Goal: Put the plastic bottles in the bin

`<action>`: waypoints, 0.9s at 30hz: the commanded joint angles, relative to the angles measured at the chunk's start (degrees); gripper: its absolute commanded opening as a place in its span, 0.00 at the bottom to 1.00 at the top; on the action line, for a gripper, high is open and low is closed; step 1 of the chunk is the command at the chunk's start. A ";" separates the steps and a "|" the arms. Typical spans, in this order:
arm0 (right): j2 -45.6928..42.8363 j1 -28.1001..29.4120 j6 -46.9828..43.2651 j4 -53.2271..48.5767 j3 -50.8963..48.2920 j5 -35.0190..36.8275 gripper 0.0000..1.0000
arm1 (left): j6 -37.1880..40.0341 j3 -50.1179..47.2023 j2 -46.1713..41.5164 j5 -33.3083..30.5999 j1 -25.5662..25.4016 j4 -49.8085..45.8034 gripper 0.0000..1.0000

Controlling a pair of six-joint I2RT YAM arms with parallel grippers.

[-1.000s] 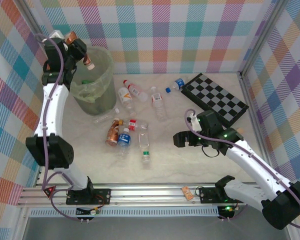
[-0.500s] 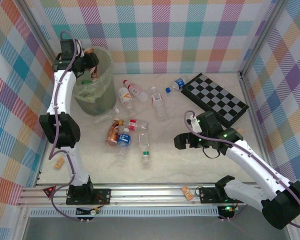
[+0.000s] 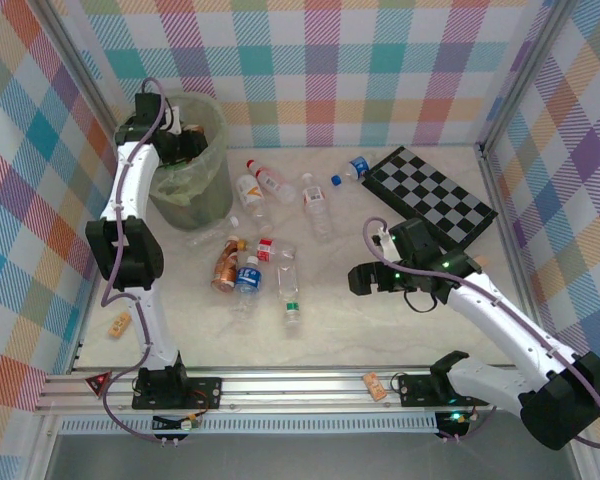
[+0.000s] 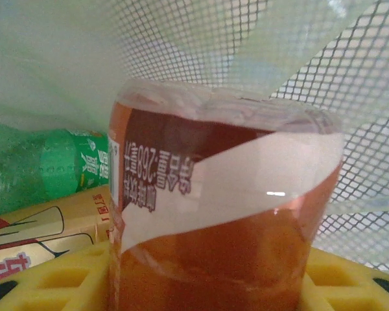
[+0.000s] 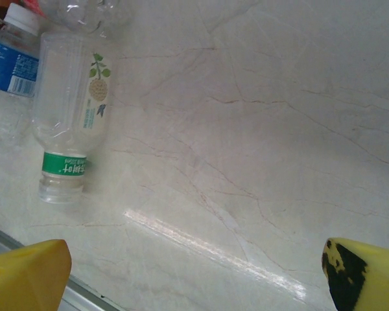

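Inside the bin mouth: the left gripper (image 3: 186, 143) reaches into the tall round translucent pale-green wastebasket (image 3: 202, 196), its mesh wall and thin liner close ahead of the fingers.
Left gripper state: partly closed, its yellow pads (image 4: 43, 280) pinching an amber-brown plastic bottle with a white and brown label (image 4: 227, 214).
Held bottle's axis: it runs forward from between the pads, out past the fingertips toward the bin wall; which end leads I cannot tell.
Beyond the held bottle: a green plastic bottle (image 4: 45, 165) lies ahead and to the left, already in the bin.
Judged next step: the bottle looks inside the rim, so letting go should drop it in.
Right gripper state: the right gripper (image 3: 358, 280) is spread wide over the tabletop, holding and touching nothing.
Nearest loose bottle: a clear plastic bottle with a green band near its neck (image 5: 68, 116) lies ahead and left of the right gripper, apart from it, cap end toward the table's near edge.
Nearer arm: the right, for this bottle, but the left for several of the other loose ones beyond it.
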 commanded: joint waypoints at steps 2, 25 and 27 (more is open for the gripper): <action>-1.65 -0.21 1.00 -1.93 2.60 5.30 0.99 | 0.71 -1.12 -1.25 0.65 -0.43 0.30 0.60; -2.15 -4.56 2.81 -0.75 4.68 5.15 0.99 | 0.83 -0.47 -11.53 -1.21 -0.43 0.06 0.90; -1.35 -4.94 3.96 0.63 5.66 4.91 0.99 | 1.18 -0.93 -13.37 -1.87 -0.43 0.25 0.91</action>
